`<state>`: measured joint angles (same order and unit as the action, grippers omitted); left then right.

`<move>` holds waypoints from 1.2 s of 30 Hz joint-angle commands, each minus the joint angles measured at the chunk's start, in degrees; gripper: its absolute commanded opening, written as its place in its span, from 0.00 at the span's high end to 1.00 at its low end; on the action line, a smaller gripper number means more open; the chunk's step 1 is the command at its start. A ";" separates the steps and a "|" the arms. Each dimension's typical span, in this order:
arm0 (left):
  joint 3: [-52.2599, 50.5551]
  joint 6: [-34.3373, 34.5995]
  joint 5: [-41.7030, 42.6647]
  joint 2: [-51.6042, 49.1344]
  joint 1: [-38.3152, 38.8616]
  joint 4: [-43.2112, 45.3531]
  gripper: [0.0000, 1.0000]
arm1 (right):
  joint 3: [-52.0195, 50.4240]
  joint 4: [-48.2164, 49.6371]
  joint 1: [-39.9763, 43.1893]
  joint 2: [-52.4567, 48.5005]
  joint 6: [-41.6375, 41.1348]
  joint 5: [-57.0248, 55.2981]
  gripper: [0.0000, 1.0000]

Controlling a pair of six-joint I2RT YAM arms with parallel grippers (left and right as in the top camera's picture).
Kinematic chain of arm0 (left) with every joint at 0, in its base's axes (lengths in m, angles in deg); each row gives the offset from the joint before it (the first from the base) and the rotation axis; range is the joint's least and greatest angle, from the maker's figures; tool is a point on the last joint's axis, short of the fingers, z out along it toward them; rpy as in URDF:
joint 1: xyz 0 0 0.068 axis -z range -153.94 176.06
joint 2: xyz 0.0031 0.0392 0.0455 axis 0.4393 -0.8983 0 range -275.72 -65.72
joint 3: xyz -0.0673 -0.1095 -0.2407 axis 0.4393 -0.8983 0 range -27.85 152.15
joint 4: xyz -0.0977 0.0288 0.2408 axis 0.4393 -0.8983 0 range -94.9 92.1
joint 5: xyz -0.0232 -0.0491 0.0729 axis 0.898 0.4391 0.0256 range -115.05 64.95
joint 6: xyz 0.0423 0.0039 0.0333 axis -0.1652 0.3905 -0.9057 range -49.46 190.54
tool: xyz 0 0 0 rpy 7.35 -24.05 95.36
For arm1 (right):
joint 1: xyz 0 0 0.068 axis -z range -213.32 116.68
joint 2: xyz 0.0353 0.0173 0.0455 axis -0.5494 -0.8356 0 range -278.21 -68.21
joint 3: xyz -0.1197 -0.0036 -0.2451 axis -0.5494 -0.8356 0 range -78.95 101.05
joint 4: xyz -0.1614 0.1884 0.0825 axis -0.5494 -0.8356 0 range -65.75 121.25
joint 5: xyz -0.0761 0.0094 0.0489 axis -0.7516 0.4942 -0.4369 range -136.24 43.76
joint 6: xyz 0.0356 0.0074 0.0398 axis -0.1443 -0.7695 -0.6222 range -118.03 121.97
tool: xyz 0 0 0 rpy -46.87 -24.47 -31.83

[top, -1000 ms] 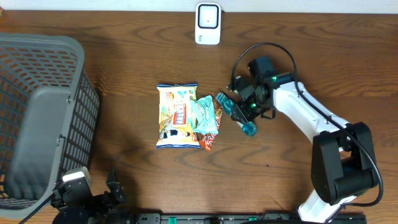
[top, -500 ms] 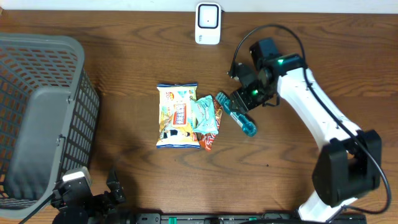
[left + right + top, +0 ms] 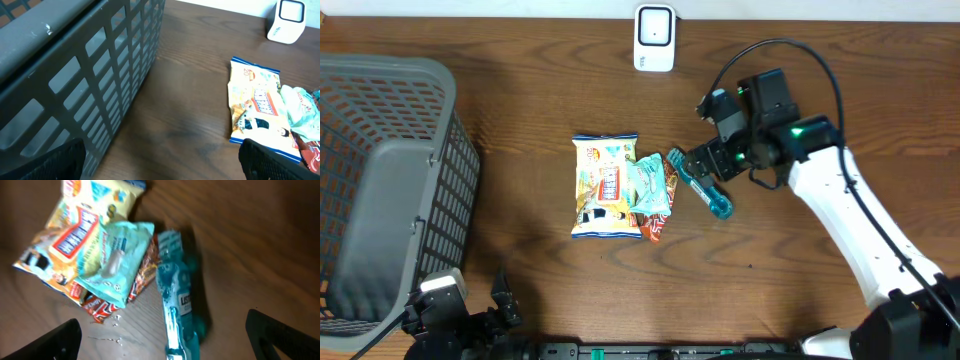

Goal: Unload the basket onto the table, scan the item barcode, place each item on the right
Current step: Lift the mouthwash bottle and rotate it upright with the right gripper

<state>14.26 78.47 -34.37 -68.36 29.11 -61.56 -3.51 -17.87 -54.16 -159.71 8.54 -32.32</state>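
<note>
Letting go of the toothbrush pack [image 3: 704, 188], the right gripper [image 3: 705, 163] is gaping wide. The pack is lying diagonally, its upper end touching the snack bags [image 3: 616, 186].

The toothbrush pack [image 3: 715, 198] is teal, the snack bag [image 3: 600, 190] yellow.

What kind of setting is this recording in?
Most likely a mock shop checkout on a wooden table: a white barcode scanner stands at the far edge, a grey plastic shopping basket sits to one side, and packaged goods, a yellow snack bag and a teal toothbrush pack, lie between.
</note>
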 commanded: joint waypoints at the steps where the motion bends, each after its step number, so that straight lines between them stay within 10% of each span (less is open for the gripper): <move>1: 0.26 0.55 -0.15 0.00 -0.20 0.13 0.02 | -0.74 -1.95 -3.17 -2.16 -2.67 -8.13 0.01; 7: 0.26 0.55 -0.15 0.00 -0.20 0.13 0.02 | -5.05 -1.29 -5.25 -0.81 -4.98 -10.01 0.01; 16: 0.26 0.55 -0.15 0.00 -0.20 0.13 0.02 | -27.30 30.60 -5.53 1.09 -9.97 -13.42 0.01; 28: 0.26 0.55 -0.15 0.00 -0.20 0.13 0.02 | -35.58 36.79 -4.39 1.11 -13.81 -19.47 0.01; 36: 0.26 0.55 -0.15 0.00 -0.20 0.13 0.02 | -38.73 39.95 -3.82 -0.24 -10.73 -19.61 0.72</move>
<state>14.26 78.49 -34.37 -68.36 29.11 -61.56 -41.11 21.95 -58.49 -159.32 -3.50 -50.16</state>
